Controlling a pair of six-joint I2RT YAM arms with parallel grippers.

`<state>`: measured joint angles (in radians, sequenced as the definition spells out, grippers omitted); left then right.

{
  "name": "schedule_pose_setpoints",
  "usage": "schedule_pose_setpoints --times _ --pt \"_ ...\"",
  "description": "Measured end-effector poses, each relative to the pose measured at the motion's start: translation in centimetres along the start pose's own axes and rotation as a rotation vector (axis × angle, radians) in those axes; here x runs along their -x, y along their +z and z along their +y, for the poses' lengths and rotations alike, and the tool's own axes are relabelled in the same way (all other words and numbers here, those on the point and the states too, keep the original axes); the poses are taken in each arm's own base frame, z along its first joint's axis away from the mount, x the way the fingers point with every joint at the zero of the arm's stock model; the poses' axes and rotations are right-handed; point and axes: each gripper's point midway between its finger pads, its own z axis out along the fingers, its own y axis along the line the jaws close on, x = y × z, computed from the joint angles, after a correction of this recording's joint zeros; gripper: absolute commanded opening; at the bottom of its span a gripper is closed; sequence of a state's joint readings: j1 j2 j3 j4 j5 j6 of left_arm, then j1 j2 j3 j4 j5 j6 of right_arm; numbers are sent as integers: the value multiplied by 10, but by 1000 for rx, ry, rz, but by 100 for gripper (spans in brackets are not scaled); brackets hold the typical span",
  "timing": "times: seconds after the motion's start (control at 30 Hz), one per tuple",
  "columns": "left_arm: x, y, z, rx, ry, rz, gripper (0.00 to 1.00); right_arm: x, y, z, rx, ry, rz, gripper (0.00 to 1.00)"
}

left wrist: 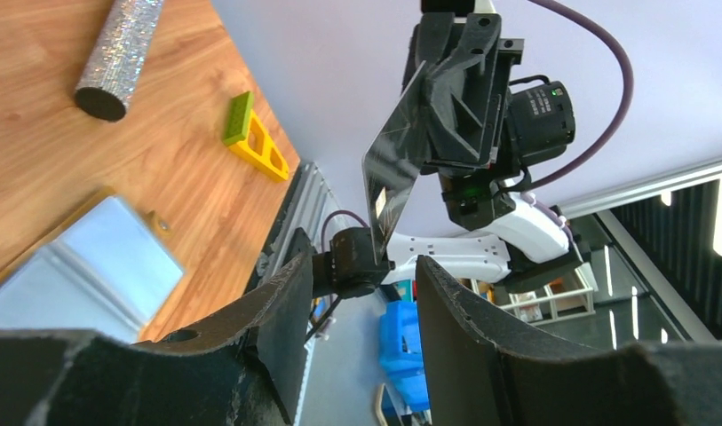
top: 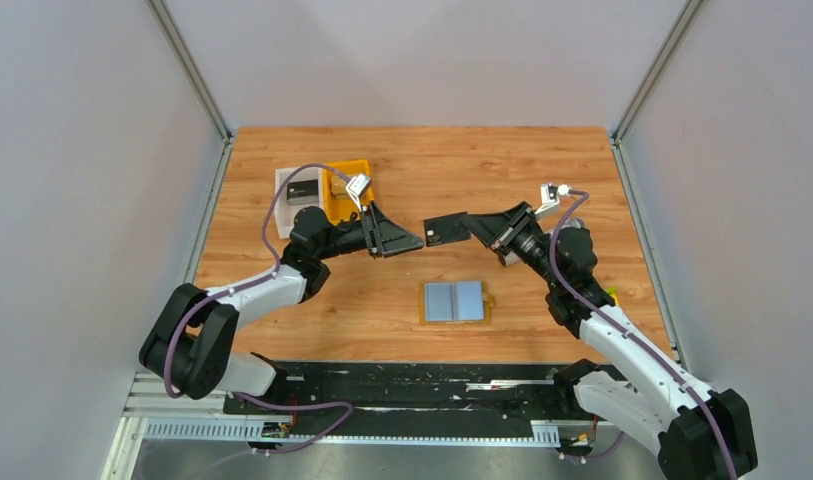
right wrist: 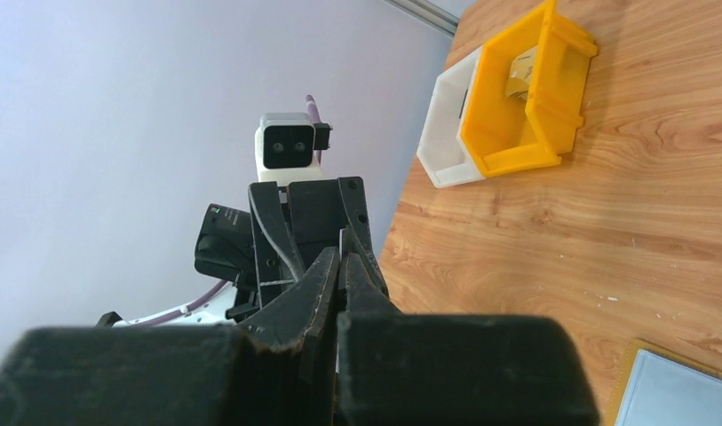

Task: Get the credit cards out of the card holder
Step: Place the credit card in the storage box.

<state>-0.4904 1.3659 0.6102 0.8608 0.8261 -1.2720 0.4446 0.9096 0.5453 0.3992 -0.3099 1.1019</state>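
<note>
Right gripper (top: pixel 479 228) pinches a dark card (top: pixel 444 231) beyond the holder (top: pixel 456 301), which lies open on the table (top: pixel 362 305). Left gripper (top: pixel 407 240), beyond it too, gapes. It looks emptied; handing the card to the left gripper, then depositing, likely remains.

Both arms are reaching inward above the worktop (top: pixel 362 322), facing each other. The left tool (top: pixel 407 240) is holding its fingers spread apart; the right tool (top: pixel 474 226) is pinching a dark card (top: pixel 445 230) between closed fingers.
</note>
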Motion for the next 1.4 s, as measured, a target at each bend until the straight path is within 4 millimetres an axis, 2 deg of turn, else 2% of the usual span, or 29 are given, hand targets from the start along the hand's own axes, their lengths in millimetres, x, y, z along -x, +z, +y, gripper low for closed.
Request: schedule_pose_setpoints --times 0.3,0.4,0.57,0.67,0.83,0.97,1.13,1.2,1.23,1.4 --pt "6 13 -3 -26 -11 -27 47 -2 -2 -10 -17 41 -15 0" --pt "8 14 -1 -26 -18 -33 38 -3 -2 -11 -17 50 -15 0" --pt "11 17 -2 -33 -22 -35 12 -2 -1 -8 -6 58 -18 0" --pt "13 18 -5 -39 -14 -37 2 -2 -1 -8 -7 61 -17 4" --pt "17 18 -4 -33 -7 -40 0 -3 -1 -9 -9 59 -13 22" --pt "23 12 1 -5 2 -46 0 -9 -4 -19 -30 56 -1 33" --pt "42 -10 8 66 46 -89 0 -11 -12 -20 -36 17 0 69" --pt "51 -19 8 91 76 -99 0 -10 -16 -16 -27 -16 -4 90" --pt "57 -24 8 107 92 -103 0 -10 -17 -16 -26 -31 -4 97" --pt "89 -53 8 176 176 -132 0 -12 -24 -17 -43 -94 9 100"
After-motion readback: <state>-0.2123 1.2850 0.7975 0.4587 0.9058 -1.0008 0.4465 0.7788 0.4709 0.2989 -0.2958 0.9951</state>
